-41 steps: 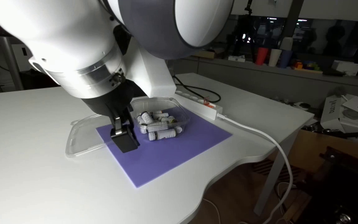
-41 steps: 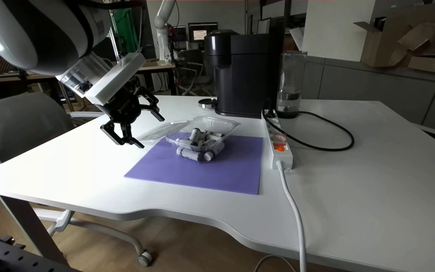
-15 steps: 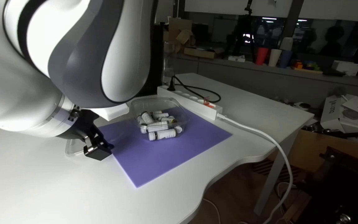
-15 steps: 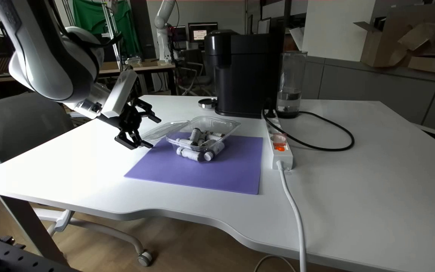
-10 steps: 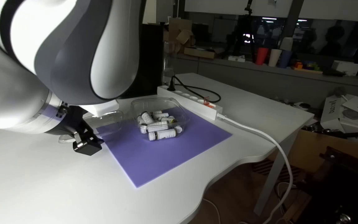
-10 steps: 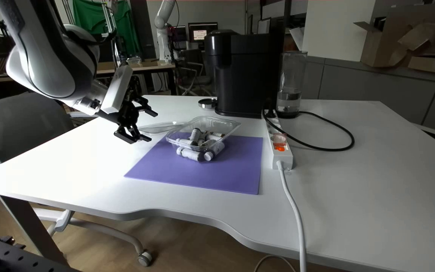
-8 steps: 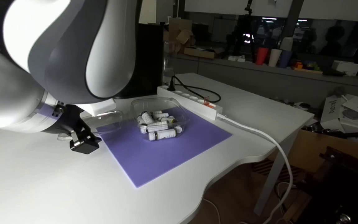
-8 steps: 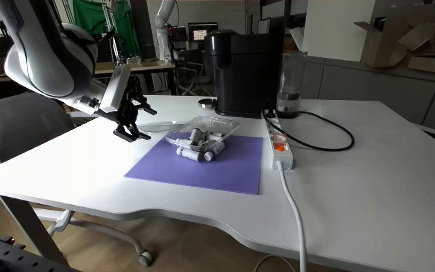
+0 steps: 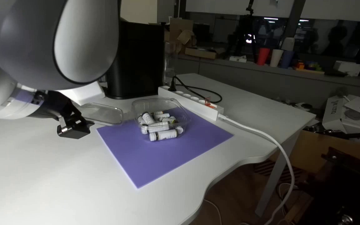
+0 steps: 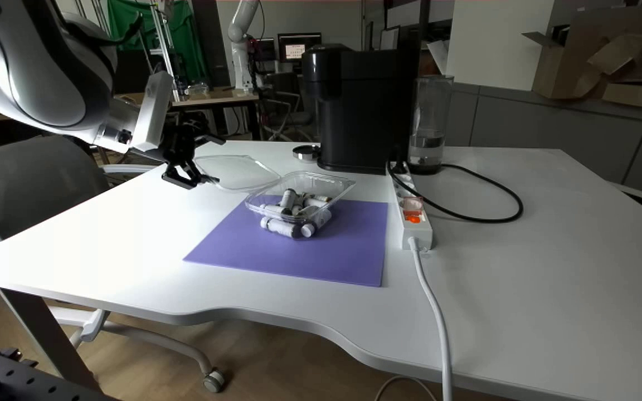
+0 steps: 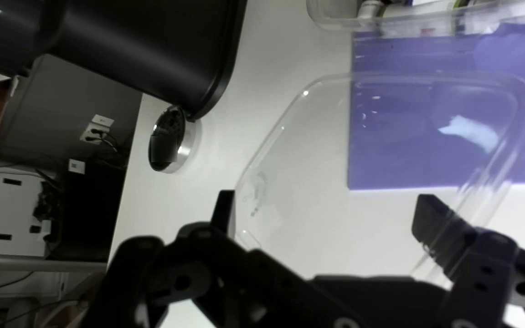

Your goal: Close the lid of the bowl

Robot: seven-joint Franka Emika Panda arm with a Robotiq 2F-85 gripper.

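Note:
The transparent lid (image 10: 237, 171) is tilted up off the table beside the bowl; it also shows in an exterior view (image 9: 102, 113) and the wrist view (image 11: 308, 146). The transparent bowl (image 9: 180, 114) stands on the purple mat holding several small white bottles. It shows in an exterior view (image 10: 324, 181) and at the top of the wrist view (image 11: 333, 18). My gripper (image 9: 79, 125) is at the lid's side away from the bowl, fingers wide apart (image 10: 215, 160). In the wrist view (image 11: 328, 216), the lid's edge crosses in front of the right finger. The left fingertip is at the lid's opposite edge.
The purple mat (image 9: 155, 162) lies under the bowl. A tall black machine (image 10: 368, 111) stands behind, with a small round metal piece (image 10: 305, 152) at its base. A white power strip (image 10: 417, 228) with cables lies beside the mat. A clear water container (image 10: 428, 128) stands near it.
The gripper has moved away from the mat and then upward. The lid has gone from lying low beside the bowl to being raised and tilted. The bowl and bottles have not moved.

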